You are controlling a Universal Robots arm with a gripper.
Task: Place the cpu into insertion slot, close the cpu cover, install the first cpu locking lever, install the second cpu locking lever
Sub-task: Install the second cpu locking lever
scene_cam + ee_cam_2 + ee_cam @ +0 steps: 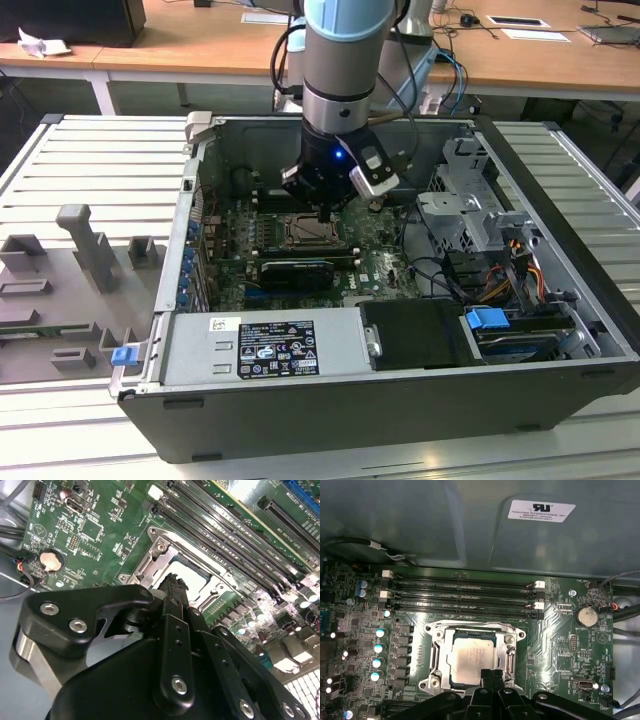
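Black gripper (491,676) linkage sits closest in both wrist views, fingers pressed together with no gap between them and nothing held, tips hovering just over the near edge of the cpu (472,659). Cpu sits seated in the insertion slot (438,649), silvery top facing up. Cpu cover (506,630) lies down flat around the chip, framing it; in the second wrist view the same cover (161,547) shows its metal frame and screw heads at the corners, with the chip (187,577) visible through the window. Cannot tell lever positions from these shots. Long black memory slots (462,594) run just beyond the socket, round coin battery (586,614) off to one side on the green board (560,645). In the exterior view the arm (345,60) reaches down into the open computer case (560,200), gripper (328,212) directly above the socket (310,232) near the middle of the board. Grey power supply (265,345) sits at the near edge of the case, drive cage (470,200) to the exterior view's right.
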